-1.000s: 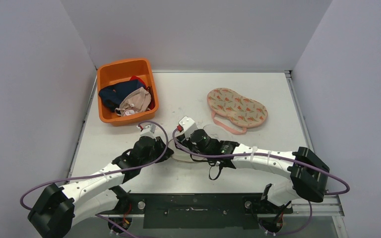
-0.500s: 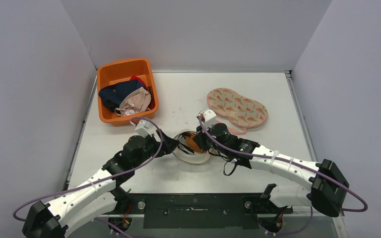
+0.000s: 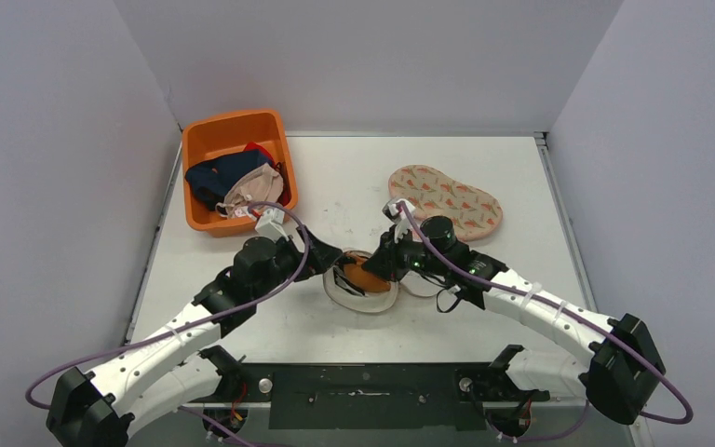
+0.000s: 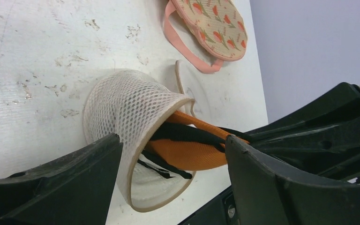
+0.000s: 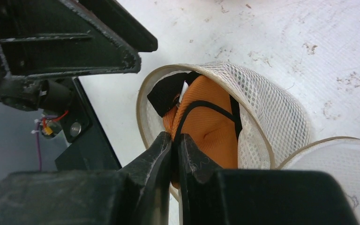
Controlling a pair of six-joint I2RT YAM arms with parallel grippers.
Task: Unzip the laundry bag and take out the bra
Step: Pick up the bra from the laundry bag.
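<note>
bra (image 5: 211, 129): orange, black straps, poking from mesh laundry bag (image 4: 131, 101) mouth | right gripper (image 5: 174, 140): clamped on bra | left gripper (image 4: 172, 143): apart

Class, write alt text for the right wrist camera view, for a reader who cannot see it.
The right end effector, pinched shut, grips an orange bra with black straps at the open mouth of a white mesh laundry bag. The bag lies on a scuffed white table.

Soft, even light is falling from overhead, seemingly, casting faint shadows on the white worktop (image 3: 354, 177). Up close, the left gripper (image 4: 173, 140) and right gripper (image 5: 174, 138) are looking dark and blurred.
</note>
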